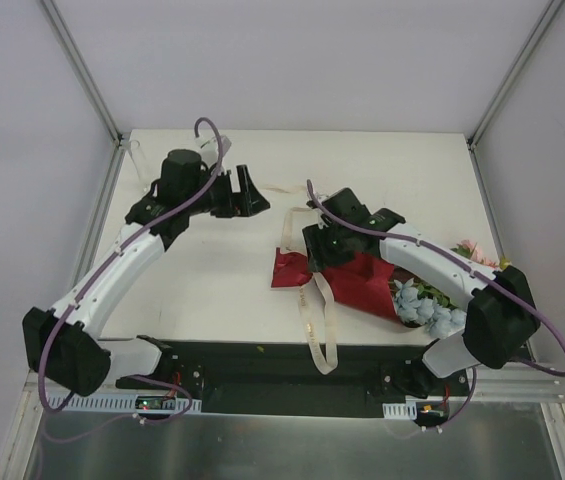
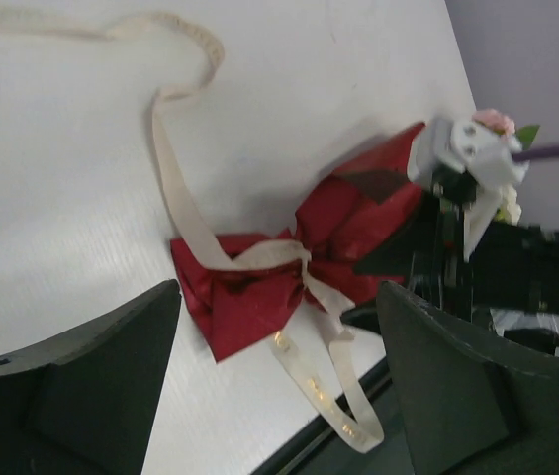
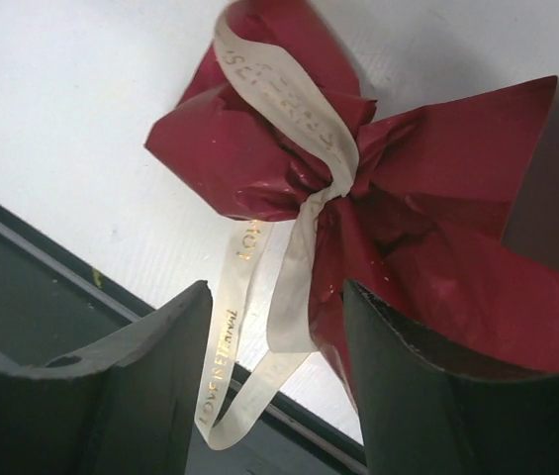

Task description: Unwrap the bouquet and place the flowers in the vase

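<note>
The bouquet (image 1: pixel 357 285) lies on its side near the table's front edge, its dark red wrapping (image 3: pixel 437 198) pinched by a cream ribbon (image 3: pixel 289 109). Pale blue flowers (image 1: pixel 430 305) spill out to the right under my right arm, and a pink bloom (image 2: pixel 497 121) shows behind it. One ribbon loop (image 1: pixel 320 335) hangs over the front edge; another strand (image 2: pixel 175 188) trails across the table. My right gripper (image 1: pixel 312 258) hovers open over the knot (image 3: pixel 276 287), the ribbon loop dangling free between its fingers. My left gripper (image 1: pixel 252 195) stands open and empty (image 2: pixel 279 289), well back from the bouquet. A faint clear vase (image 1: pixel 140 160) stands at the back left corner.
A black strip (image 1: pixel 262 360) runs along the table's front edge by the arm bases. Pale walls and metal posts (image 1: pixel 82 70) enclose the white table (image 1: pixel 412 180) on three sides. My right arm (image 2: pixel 467 158) lies across the bouquet's wide end.
</note>
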`<state>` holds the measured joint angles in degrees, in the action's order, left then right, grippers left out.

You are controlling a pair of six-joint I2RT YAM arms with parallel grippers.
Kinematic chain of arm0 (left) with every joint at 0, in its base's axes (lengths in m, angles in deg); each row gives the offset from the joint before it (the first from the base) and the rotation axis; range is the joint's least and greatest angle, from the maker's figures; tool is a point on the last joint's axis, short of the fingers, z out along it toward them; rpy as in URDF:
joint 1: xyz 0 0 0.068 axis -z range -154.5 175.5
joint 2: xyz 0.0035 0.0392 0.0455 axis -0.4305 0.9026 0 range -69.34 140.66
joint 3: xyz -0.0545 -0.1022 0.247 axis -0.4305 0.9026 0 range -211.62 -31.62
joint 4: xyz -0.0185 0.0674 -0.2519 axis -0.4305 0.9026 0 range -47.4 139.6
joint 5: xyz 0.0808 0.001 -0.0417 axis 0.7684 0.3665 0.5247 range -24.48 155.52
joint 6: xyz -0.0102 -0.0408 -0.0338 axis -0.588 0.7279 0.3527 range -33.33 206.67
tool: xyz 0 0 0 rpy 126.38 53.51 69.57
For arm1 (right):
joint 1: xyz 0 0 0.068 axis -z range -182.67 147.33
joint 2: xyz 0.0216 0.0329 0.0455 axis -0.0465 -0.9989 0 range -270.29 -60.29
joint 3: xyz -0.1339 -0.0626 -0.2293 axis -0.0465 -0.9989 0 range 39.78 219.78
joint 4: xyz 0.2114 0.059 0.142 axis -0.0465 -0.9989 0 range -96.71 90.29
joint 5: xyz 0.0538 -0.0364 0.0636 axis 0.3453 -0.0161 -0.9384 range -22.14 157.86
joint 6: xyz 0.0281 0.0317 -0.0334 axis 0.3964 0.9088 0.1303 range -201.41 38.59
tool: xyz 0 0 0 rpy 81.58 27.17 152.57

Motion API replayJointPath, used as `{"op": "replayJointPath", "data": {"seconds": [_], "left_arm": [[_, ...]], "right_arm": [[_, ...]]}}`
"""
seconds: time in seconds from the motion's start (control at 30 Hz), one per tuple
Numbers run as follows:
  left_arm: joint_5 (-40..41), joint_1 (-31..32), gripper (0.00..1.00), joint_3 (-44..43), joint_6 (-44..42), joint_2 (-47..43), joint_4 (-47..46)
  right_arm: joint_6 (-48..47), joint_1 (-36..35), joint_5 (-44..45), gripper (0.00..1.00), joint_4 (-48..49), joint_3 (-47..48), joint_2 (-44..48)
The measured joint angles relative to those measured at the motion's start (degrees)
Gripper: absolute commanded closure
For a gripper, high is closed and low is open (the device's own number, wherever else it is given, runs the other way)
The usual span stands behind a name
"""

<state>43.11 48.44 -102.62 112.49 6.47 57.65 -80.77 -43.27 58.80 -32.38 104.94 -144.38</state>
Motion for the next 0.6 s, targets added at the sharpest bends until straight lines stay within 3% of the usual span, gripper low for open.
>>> {"op": "replayJointPath", "data": {"seconds": [0.27, 0.6], "left_arm": [[-0.31, 1.16, 0.21, 21.77, 5.49, -14.4, -3.78], [-0.28, 1.9, 0.21, 27.61, 8.31, -18.51, -6.14]], "right_arm": [[-0.9, -0.37, 2.29, 0.56, 0.13, -0.39, -2.95], [-0.85, -3.58, 2.64, 0.63, 2.71, -3.15, -3.85]]}}
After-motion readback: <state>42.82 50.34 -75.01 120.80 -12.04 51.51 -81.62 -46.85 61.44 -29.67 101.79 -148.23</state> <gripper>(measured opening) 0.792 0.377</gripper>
